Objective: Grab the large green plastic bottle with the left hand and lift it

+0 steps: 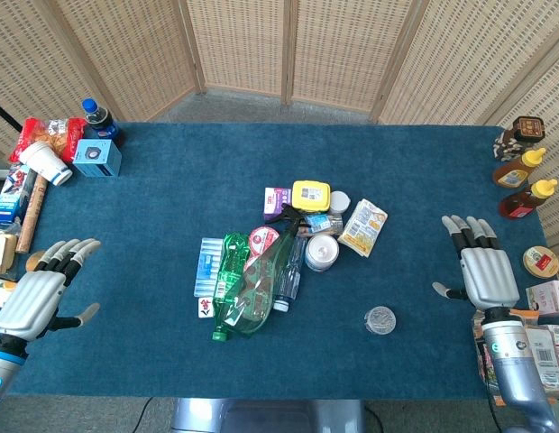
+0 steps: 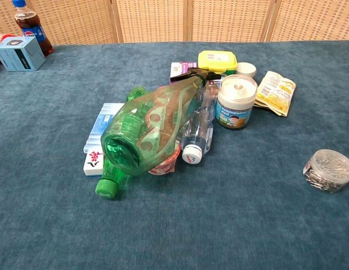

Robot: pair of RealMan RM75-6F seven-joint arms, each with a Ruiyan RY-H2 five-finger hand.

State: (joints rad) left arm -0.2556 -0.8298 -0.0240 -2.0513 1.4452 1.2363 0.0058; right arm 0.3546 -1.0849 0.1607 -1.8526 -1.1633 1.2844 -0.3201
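The large green plastic bottle [image 1: 259, 287] [image 2: 155, 126] is seen lying on its side in the middle of the blue table [image 1: 153, 216] [image 2: 62, 84], its black-capped neck pointing toward the yellow box [image 1: 310, 195] [image 2: 216, 59] and its base toward the near edge, stacked on a smaller green bottle [image 1: 227, 287] [image 2: 119, 169] with a clear bottle [image 1: 288, 281] [image 2: 198, 132] just beside it. The left hand [image 1: 41, 293] is held palm-down well to the left of the large green plastic bottle, fingers spread and nothing gripped. The right hand [image 1: 482, 271] is likewise spread and empty well to the right of it, with a small clear round container [image 1: 380, 319] [image 2: 328, 170] lying between.
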